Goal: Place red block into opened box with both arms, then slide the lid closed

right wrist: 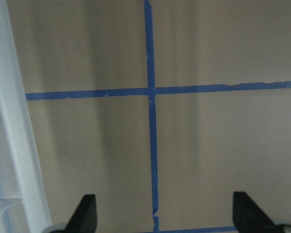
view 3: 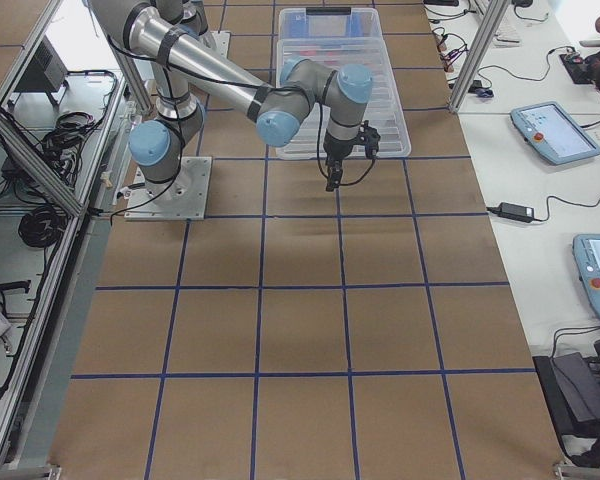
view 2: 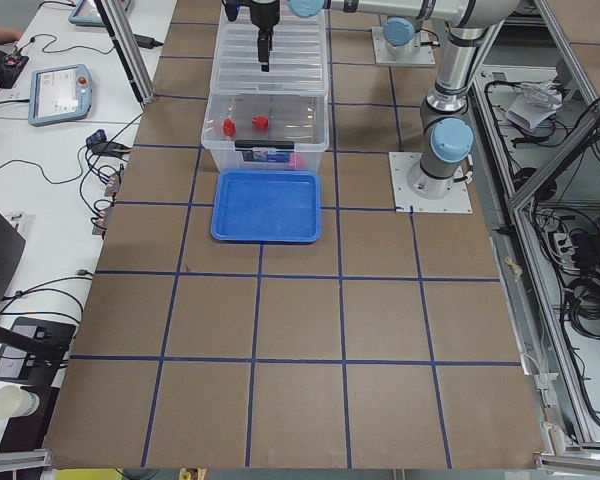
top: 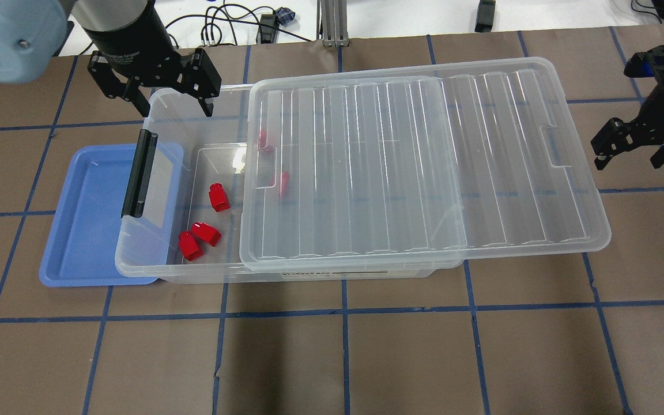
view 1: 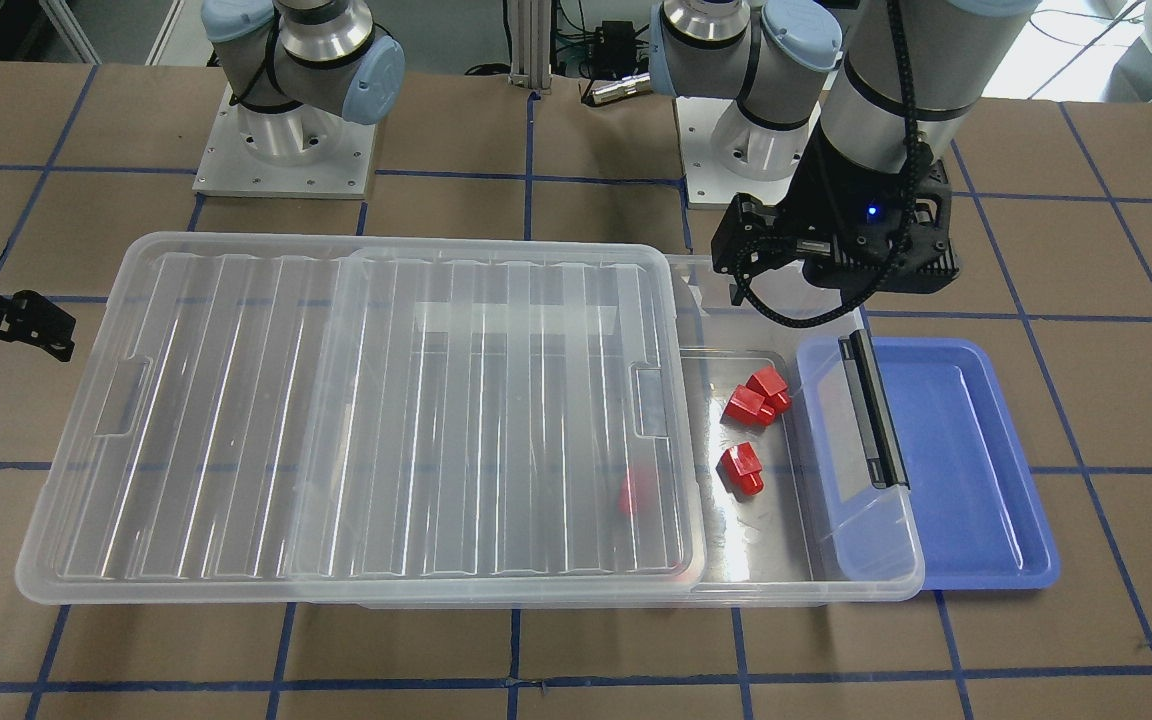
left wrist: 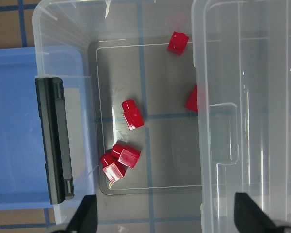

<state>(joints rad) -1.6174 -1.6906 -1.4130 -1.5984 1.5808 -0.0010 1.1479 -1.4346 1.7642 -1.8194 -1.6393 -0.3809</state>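
Note:
The clear box (top: 193, 275) lies across the table, its open part at my left end. The ridged lid (top: 424, 161) covers most of it and overhangs on my right. Three red blocks (top: 218, 196), (top: 206, 233), (top: 189, 245) lie on the uncovered floor, and two more (top: 284, 183) show through the lid. My left gripper (top: 172, 104) hangs open and empty above the box's open part; in its wrist view the red blocks (left wrist: 132, 114) lie below it. My right gripper (top: 632, 155) is open over bare table just beyond the lid's right end.
A blue tray (top: 84, 230) sits partly under the box's left end, beside the black bar latch (top: 139, 173). Brown table with blue tape lines (right wrist: 150, 145) extends in front of the box. Both arm bases (view 1: 286, 150) stand behind it.

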